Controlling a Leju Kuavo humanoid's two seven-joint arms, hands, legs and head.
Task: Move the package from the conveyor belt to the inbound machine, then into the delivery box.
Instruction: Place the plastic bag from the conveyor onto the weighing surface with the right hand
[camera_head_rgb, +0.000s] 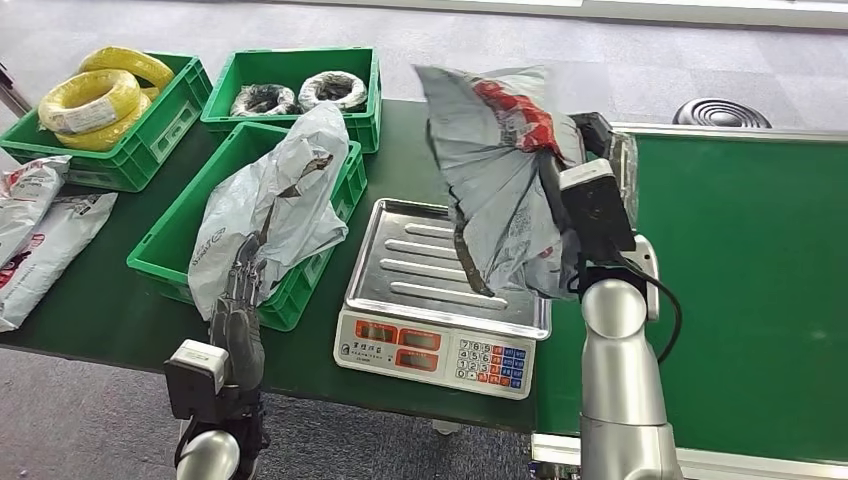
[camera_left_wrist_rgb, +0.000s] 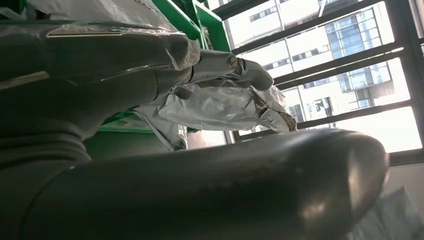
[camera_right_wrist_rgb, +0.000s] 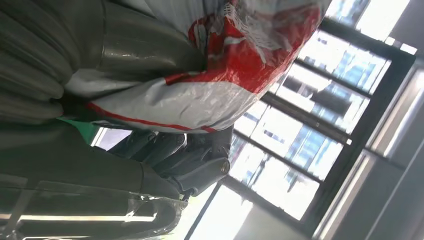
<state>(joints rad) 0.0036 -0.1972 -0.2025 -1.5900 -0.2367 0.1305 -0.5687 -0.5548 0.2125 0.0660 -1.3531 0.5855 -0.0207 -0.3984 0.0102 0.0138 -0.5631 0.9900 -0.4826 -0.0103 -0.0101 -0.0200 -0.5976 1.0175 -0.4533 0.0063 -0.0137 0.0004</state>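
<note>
Looking down from the head view, you've got two parcels in play. Your right hand (camera_head_rgb: 575, 200) grips a crumpled grey plastic mailer with a red print (camera_head_rgb: 500, 170), lifted clear of the green conveyor belt (camera_head_rgb: 740, 290) and hanging over the steel tray of the white electronic scale (camera_head_rgb: 440, 290), not yet set down. So the pick from the belt looks done and the weighing stop is what's left for that one. Your left hand (camera_head_rgb: 240, 300) is open beside a second pale grey plastic bag (camera_head_rgb: 265, 205), draped over the rim of the near green plastic crate (camera_head_rgb: 170, 262); I judge that crate to be the delivery box, and this bag is partly in and already released.

Switching to the left wrist view, your fingers (camera_left_wrist_rgb: 230, 67) are stretched out open beside the crinkled grey film (camera_left_wrist_rgb: 220, 107), with the crate's green wall (camera_left_wrist_rgb: 180, 17) just beside.

Over to the right wrist view: the red-and-white wrapper (camera_right_wrist_rgb: 220, 75) sits clamped between thumb and dark fingers (camera_right_wrist_rgb: 185, 155).
</note>
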